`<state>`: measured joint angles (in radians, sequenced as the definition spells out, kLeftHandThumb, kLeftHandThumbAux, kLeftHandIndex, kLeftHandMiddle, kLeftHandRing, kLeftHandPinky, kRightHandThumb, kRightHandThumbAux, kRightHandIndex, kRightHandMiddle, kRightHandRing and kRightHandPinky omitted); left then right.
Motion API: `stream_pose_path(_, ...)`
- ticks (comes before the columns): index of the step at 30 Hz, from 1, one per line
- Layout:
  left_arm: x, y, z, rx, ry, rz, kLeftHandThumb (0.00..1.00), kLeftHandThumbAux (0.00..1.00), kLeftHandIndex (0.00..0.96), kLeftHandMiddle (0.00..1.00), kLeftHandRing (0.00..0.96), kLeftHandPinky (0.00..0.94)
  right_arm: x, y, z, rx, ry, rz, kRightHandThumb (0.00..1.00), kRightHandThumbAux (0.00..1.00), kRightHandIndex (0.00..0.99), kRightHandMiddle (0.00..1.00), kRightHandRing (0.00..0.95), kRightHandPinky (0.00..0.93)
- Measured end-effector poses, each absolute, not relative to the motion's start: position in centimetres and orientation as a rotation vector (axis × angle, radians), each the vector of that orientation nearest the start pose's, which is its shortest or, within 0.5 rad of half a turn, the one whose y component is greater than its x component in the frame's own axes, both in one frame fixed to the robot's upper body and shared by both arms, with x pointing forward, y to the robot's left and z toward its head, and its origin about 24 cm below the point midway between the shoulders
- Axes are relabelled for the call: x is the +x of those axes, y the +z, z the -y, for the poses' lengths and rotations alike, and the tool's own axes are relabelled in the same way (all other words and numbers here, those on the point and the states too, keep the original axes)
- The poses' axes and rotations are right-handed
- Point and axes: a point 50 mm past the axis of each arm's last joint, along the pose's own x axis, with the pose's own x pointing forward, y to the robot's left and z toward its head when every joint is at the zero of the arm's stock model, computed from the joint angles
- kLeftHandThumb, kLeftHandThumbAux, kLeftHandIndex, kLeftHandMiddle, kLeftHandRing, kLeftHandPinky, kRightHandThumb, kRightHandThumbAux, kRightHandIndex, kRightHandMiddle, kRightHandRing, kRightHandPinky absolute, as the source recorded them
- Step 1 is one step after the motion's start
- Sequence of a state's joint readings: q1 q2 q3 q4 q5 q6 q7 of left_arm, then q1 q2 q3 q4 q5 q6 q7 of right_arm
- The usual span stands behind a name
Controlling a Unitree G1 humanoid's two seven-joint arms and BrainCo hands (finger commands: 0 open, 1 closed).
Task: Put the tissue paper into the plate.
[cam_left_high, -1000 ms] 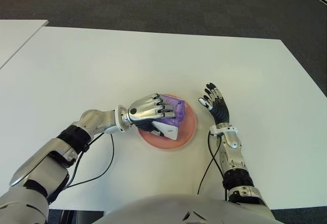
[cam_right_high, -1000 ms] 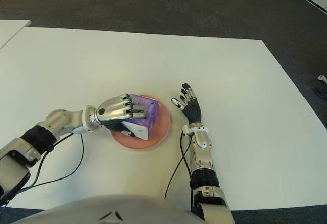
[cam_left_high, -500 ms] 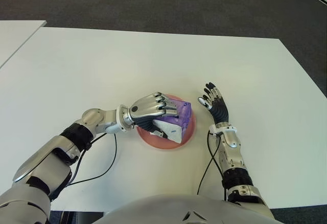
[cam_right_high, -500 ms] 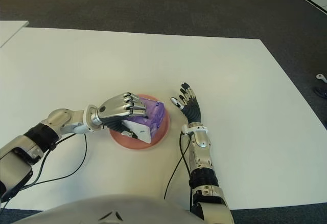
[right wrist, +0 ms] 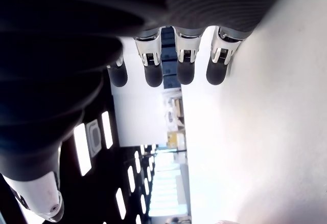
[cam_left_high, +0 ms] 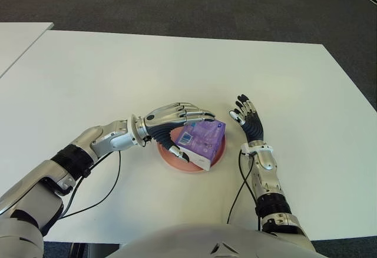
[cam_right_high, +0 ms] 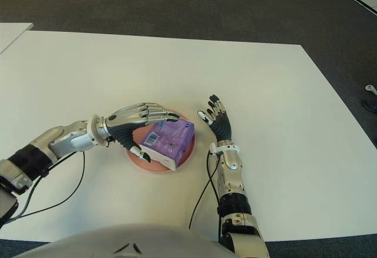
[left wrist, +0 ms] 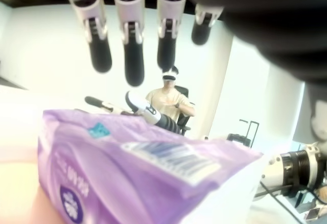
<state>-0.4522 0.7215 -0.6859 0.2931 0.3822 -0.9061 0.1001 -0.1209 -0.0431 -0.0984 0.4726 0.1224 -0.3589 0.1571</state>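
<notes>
Hovering spread-fingered, left robot hand [cam_left_high: 174, 118] above tissue pack [cam_left_high: 202, 142] on plate [cam_left_high: 171, 155].

You're in an office or lab: a broad white surface [cam_left_high: 177, 63] over dark grey carpet [cam_left_high: 177, 2], and beyond it a seated person [left wrist: 170, 97] wearing a headset.

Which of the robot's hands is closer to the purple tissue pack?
The left. The left hand is spread open just above the tissue pack, which lies in the plate. The right hand shows open beside the plate, on its right side, holding nothing.
</notes>
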Motion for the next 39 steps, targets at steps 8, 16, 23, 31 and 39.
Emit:
stream_pose_path(8,25.7,10.4,-12.8,0.854,-1.005,0.613,0.104,0.298,0.0,0.0,0.0,0.0,26.1,-0.7,17.0,0.085,0.044,-0.012,0.0,0.661,0.0,0.0,0.0,0.0)
stream_pose_path(16,26.1,10.5,-13.5,0.886,-0.972,0.535,0.107,0.275,0.0,0.0,0.0,0.0,26.0,-0.9,17.1,0.083,0.04,-0.019,0.0,0.662,0.0,0.0,0.0,0.0)
stream_pose_path(23,26.5,10.0,-13.5,1.054,-0.92,0.567,0.115,0.285,0.0,0.0,0.0,0.0,26.0,-0.9,17.0,0.085,0.038,-0.021,0.01,0.67,0.0,0.0,0.0,0.0)
stream_pose_path(31,27.0,10.3,-13.6,1.145,-0.796,0.663,0.065,0.328,0.0,0.0,0.0,0.0,26.0,-0.8,16.9,0.086,0.041,-0.017,0.014,0.667,0.0,0.0,0.0,0.0)
stream_pose_path(39,28.4,11.3,-15.3,0.901,-0.666,0.617,0.005,0.409,0.0,0.0,0.0,0.0,26.1,-0.8,17.0,0.083,0.042,-0.015,0.025,0.649,0.0,0.0,0.0,0.0)
